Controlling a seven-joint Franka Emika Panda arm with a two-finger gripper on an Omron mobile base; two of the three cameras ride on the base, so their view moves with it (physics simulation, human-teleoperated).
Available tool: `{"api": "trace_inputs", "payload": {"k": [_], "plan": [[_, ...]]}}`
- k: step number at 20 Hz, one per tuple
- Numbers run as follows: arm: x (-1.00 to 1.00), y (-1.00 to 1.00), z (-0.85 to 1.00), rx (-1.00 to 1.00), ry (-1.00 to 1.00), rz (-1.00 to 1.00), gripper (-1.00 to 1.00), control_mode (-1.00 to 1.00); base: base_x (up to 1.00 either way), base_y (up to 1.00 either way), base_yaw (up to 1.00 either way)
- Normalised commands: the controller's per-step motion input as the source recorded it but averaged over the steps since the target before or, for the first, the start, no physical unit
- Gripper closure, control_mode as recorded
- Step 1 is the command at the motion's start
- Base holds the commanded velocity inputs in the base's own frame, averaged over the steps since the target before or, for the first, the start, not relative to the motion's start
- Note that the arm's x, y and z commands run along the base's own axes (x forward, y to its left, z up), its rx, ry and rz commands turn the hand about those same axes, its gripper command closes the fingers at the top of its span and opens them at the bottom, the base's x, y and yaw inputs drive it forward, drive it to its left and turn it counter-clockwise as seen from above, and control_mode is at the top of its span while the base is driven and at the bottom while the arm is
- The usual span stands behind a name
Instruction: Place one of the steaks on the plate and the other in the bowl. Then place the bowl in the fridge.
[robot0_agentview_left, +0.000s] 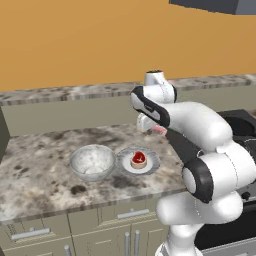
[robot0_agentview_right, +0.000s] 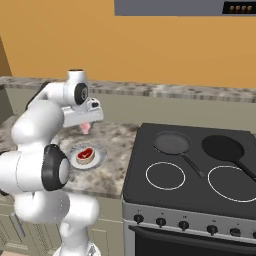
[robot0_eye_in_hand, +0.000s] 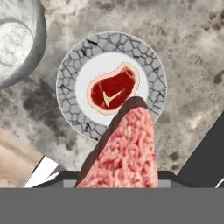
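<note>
— Hand view first: what's in the plate (robot0_eye_in_hand: 153, 74)?

— The round red steak (robot0_eye_in_hand: 113, 90), deep red with a white mark and a tan edge, lying flat on the white centre. The grey cracked-looking rim shows all around it.

— And the other steak?

— The pale pink steak (robot0_eye_in_hand: 127, 151) hangs from the claw (robot0_eye_in_hand: 124, 181), which is clamped on it. It rises from the bottom of the hand view and its tip overlaps the plate's near edge, so it is up in the air above the plate. In the right base view you see the pink steak (robot0_agentview_right: 86, 128) poking out under the hand, up in the air above the plate (robot0_agentview_right: 97, 150).

— What about the bowl?

— The bowl (robot0_agentview_left: 92, 162) stands on the bench (robot0_agentview_left: 35, 170) just beside the plate (robot0_agentview_left: 150, 162), on its left in the left base view. Its inside is pale and mottled, with no meat in it.

— Anything else around?

— A black stove (robot0_agentview_right: 195, 170) to the right of the bench, with two black frying pans on it: one pan (robot0_agentview_right: 171, 142) at the back left, the other pan (robot0_agentview_right: 223, 148) at the back right.
</note>
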Motion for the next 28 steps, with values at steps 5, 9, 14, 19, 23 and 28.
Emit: {"api": "trace_inputs", "payload": {"k": [5,9,14,19,23,28], "plan": [[-0.12,0.95,0.11,0.10,-0.21,0.05,1.00,-1.00,0.00,0.00,0.00],[0.19,0.99,0.14,0.08,0.05,0.12,1.00,-1.00,0.00,0.00,0.00],[0.22,1.00,-0.01,-0.02,0.25,0.03,1.00,-1.00,0.00,0.00,0.00],[0.00,0.65,-0.29,-0.01,0.09,0.16,1.00,-1.00,0.00,0.00,0.00],[0.05,0.45,-0.47,-0.09,0.00,0.08,1.00,-1.00,0.00,0.00,0.00],[0.00,0.23,-0.43,-0.14,-0.01,0.03,1.00,-1.00,0.00,0.00,0.00]]}}
